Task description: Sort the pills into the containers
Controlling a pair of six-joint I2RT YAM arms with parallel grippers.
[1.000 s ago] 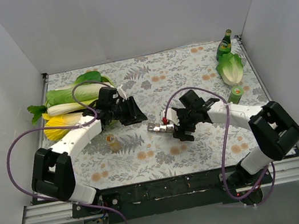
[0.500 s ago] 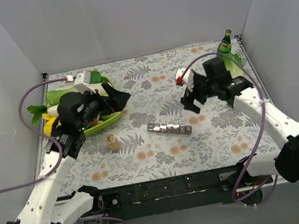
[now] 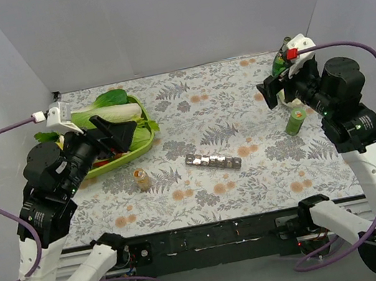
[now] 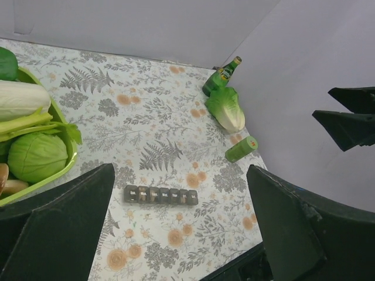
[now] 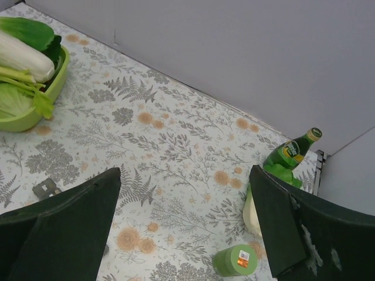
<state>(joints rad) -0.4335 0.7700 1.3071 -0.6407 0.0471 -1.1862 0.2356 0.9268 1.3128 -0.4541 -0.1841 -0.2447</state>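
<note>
Currently: containers [image 3: 212, 160], likely light, stiff, slick strip on tabletop [image 3: 191, 114]; I'd pinch across its long sides. Left end effector [image 3: 129, 135], right end effector [image 3: 267, 92]: spread wide, empty.

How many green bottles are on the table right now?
2: a tall green glass bottle in the far right corner, and a short green capped bottle nearer, just in front of the pale lettuce head.

A green tray [image 4: 71, 157] holds vegetables; a lettuce head [image 4: 225, 109] lies beside a green bottle [image 5: 291, 151].
</note>
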